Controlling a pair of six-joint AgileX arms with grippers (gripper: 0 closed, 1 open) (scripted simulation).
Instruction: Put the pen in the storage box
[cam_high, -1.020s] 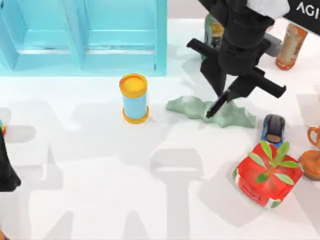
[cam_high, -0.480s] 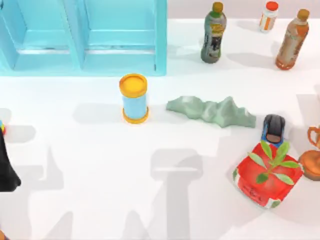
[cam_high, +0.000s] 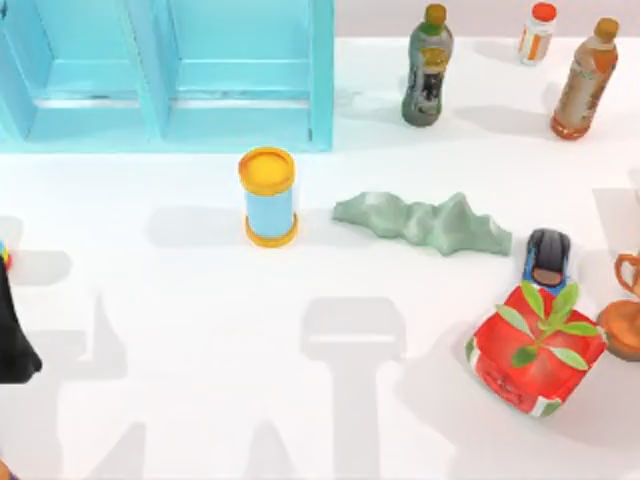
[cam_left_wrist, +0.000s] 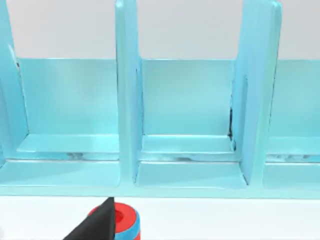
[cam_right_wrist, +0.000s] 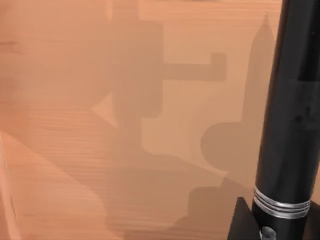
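Our left arm sits low at the table's left edge, a dark mass that reaches no object. From its wrist, a black wedge of the left gripper juts in beside a red-and-blue disc. We cannot tell whether that claw is spread or pressed together.

From the right wrist, the pen stands close and nearly upright. Its barrel is glossy black with thin silver rings near the lower end. The right gripper pinches it there, with one dark matte finger against the barrel. Behind the pen lies an orange-brown, wood-grained surface crossed by blocky shadows. The pen is in this claw and not in the box.

The box fills the far left of the table. It is smooth turquoise with thick walls, and straight dividers cut it into square compartments. In front of it stands the can, a pale blue cylinder with yellow ends. Beside the can lies a grey-green cloth, crumpled into ridges. Three bottles stand at the far right: one dark green, one small and white with a red cap, and one amber. Near right are a rounded blue car, a red box topped with green leaves, and a coppery cup.

A second ago the right arm hung over the cloth with its claw at the ridges. It has since swung away from there, and it was already gone half a second ago. The left arm and everything on the table have stayed put.
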